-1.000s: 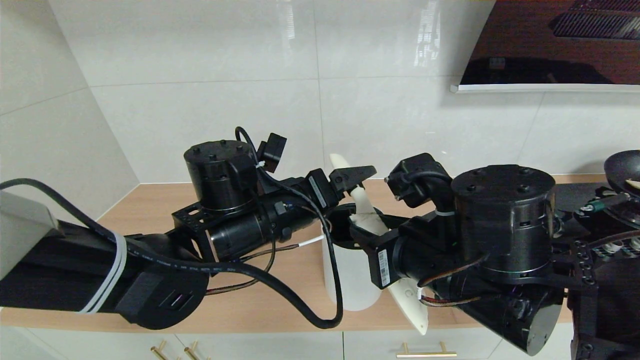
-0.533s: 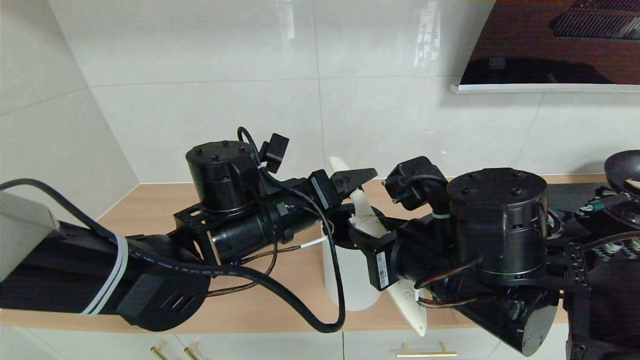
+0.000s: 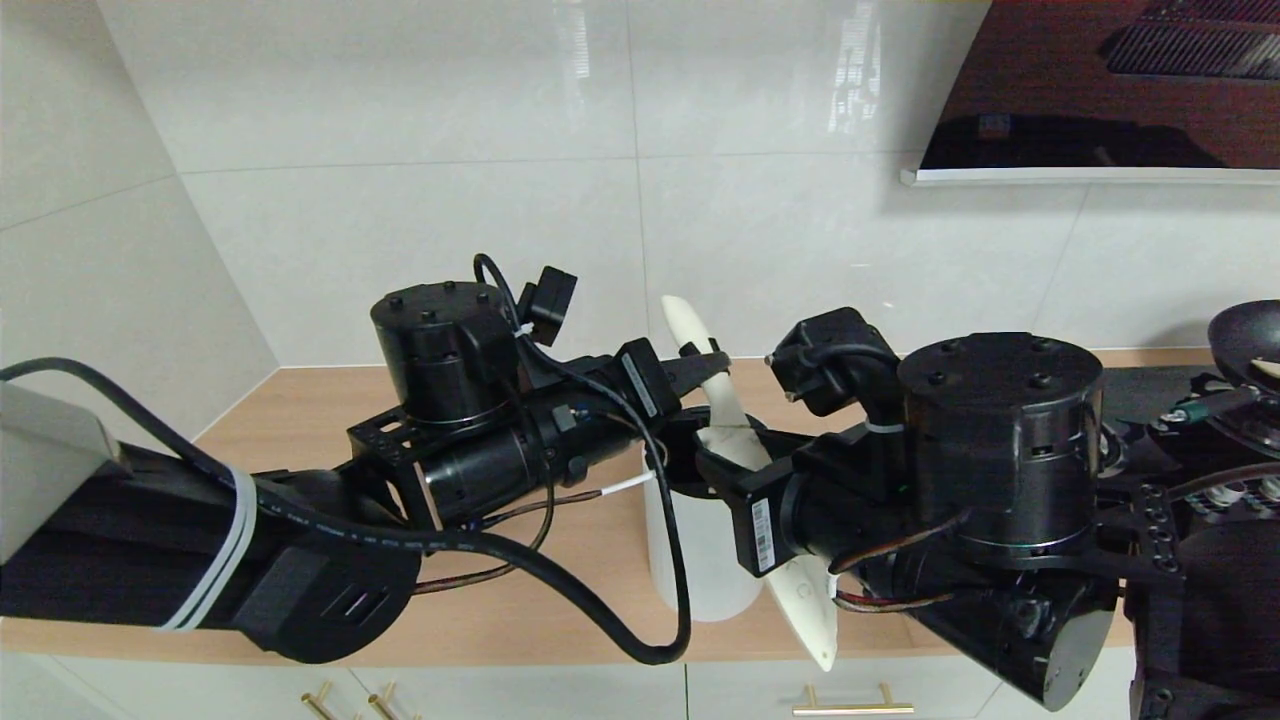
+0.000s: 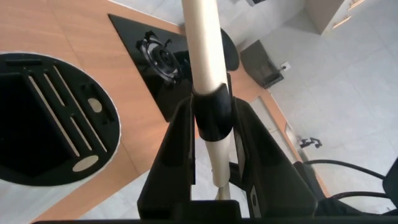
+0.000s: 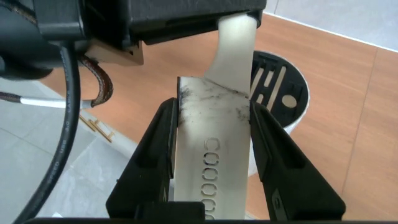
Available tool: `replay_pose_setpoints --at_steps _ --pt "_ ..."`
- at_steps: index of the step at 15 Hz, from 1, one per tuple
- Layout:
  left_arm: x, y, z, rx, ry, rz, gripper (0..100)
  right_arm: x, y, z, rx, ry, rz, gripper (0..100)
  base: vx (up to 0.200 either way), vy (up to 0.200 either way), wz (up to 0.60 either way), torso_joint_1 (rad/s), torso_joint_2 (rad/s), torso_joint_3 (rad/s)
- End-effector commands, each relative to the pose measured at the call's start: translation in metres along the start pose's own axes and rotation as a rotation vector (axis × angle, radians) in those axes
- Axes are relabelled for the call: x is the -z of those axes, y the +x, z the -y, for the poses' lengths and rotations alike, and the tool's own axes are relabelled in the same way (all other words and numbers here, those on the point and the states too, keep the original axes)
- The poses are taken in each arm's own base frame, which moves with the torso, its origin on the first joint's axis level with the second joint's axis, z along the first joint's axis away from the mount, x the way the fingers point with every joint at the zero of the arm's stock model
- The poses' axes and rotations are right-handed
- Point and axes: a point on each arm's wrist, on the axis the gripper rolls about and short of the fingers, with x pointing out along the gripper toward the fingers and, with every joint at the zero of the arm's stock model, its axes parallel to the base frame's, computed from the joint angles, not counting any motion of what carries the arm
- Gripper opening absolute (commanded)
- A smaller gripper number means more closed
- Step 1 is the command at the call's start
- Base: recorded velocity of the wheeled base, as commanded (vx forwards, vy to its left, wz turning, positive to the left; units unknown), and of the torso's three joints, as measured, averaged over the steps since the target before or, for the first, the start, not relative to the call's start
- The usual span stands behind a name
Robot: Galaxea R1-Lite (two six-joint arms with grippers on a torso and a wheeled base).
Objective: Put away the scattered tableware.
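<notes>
A white knife [image 3: 722,415] with a cream handle and a perforated blade [image 5: 211,134] hangs tilted above a white cylindrical knife holder [image 3: 700,560] with a black slotted top [image 4: 43,118]. My left gripper [image 3: 705,365] is shut on the knife's handle [image 4: 203,56], near its upper end. Just below it, my right gripper [image 3: 735,452] is shut on the blade close to the handle, with a finger [image 5: 163,146] on each narrow edge. The blade's tip [image 3: 820,640] points down past the holder's near right side, in front of the counter's edge.
The holder stands on a wooden counter [image 3: 300,420] against a tiled wall. A black stovetop [image 3: 1150,385] with a dark pan [image 3: 1245,340] lies to the right, under a range hood [image 3: 1100,90]. Drawers with gold handles [image 3: 850,708] sit below the counter.
The left gripper's fingers, spread beside the handle before, have shut on it. The knife has swung a little more upright, its tip shifting left.
</notes>
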Motion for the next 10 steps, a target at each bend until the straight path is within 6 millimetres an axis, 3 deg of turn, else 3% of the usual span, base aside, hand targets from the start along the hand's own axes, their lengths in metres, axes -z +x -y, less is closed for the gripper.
replay_pose_setpoints --at_steps 1,4,5,7,10 --pt "-0.001 0.000 0.001 0.004 0.000 0.001 0 0.000 0.001 0.000 0.000 0.001 0.002 0 0.000 0.000 0.00 0.000 0.00 0.000" --pt "-0.002 -0.001 0.002 0.004 0.001 0.005 0 -0.001 0.001 0.000 0.001 0.005 0.007 0 0.000 0.000 0.00 0.000 0.00 0.000" --pt "-0.003 -0.002 0.004 0.008 0.003 0.011 0 -0.002 0.001 0.000 -0.001 0.013 0.026 100 0.000 0.000 0.00 0.000 0.00 0.000" --pt "-0.017 -0.011 0.014 0.031 0.017 0.056 0 -0.010 -0.005 0.002 -0.002 0.035 0.079 100 0.000 0.000 0.00 0.000 0.00 0.000" --pt "-0.046 -0.036 0.024 0.047 0.050 0.158 0 -0.028 -0.020 0.022 0.036 0.055 0.151 100 0.000 0.000 0.00 0.000 0.00 0.000"
